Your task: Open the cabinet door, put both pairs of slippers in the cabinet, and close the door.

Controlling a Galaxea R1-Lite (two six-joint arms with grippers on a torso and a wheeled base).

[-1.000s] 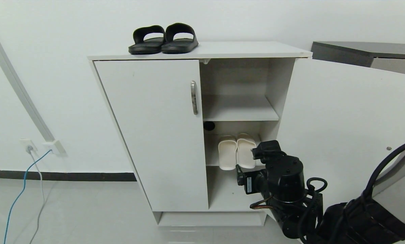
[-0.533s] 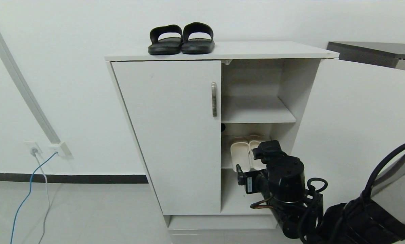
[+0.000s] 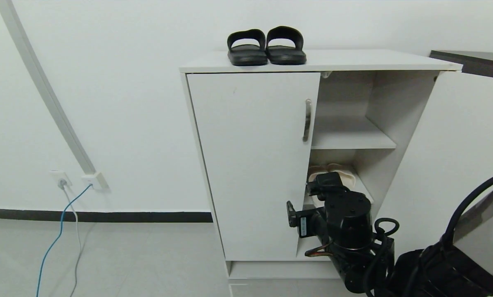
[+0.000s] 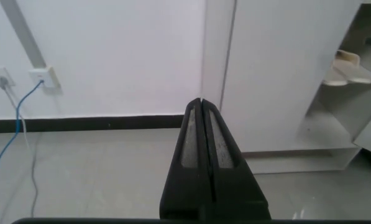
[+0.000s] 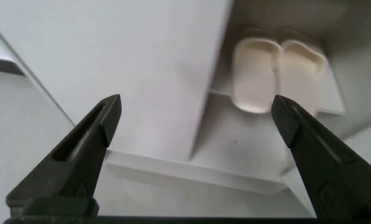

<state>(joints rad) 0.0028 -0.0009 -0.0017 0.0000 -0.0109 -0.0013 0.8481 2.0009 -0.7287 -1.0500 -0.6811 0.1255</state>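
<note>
The cabinet (image 3: pixel 353 60) stands with its left door (image 3: pixel 254 165) shut and its right door (image 3: pixel 456 165) swung wide. The black slippers (image 3: pixel 266 46) sit side by side on the cabinet top, near its front edge and left of the middle. The white slippers (image 5: pixel 260 74) lie as a pair on the middle shelf inside the open half. The right tool (image 5: pixel 196 102) hangs before the lower opening, spread wide and holding nothing. The left tool (image 4: pixel 201 106) has its fingers pressed together, empty, facing the wall beside the cabinet.
</note>
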